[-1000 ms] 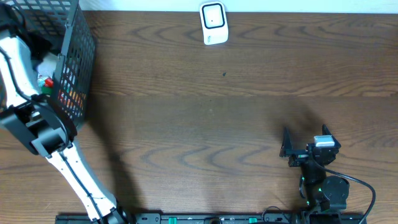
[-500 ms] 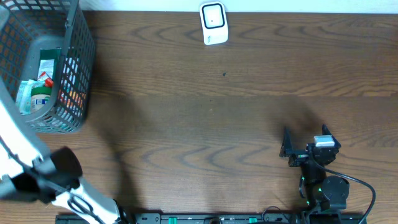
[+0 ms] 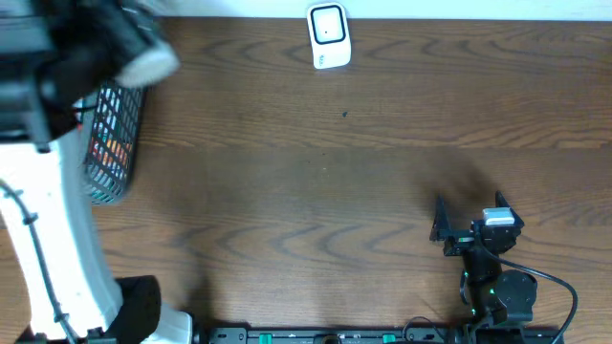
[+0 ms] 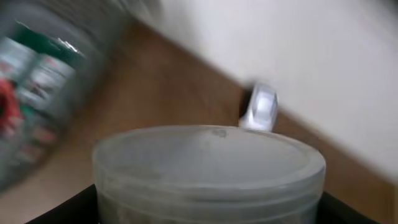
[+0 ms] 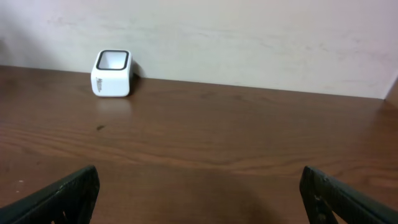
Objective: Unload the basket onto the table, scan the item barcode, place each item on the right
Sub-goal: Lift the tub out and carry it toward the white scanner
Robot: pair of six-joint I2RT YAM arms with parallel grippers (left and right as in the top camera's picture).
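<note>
A pale, round, translucent container is seen filling the foreground of the left wrist view, set between the left fingers, which are spread wide around it. They appear to be closed on its sides, though the picture is smeared and contact cannot be made out sharply. In the overhead view the container is shown as a grey blur at the end of the left arm, above the far left corner of the counter, over the dark wire basket. Blurred green and red packages are glimpsed in the basket. The white scanner is stood at the counter's far edge, against the wall. The right fingers are held fully apart near the counter's near right side, with nothing between them.
</note>
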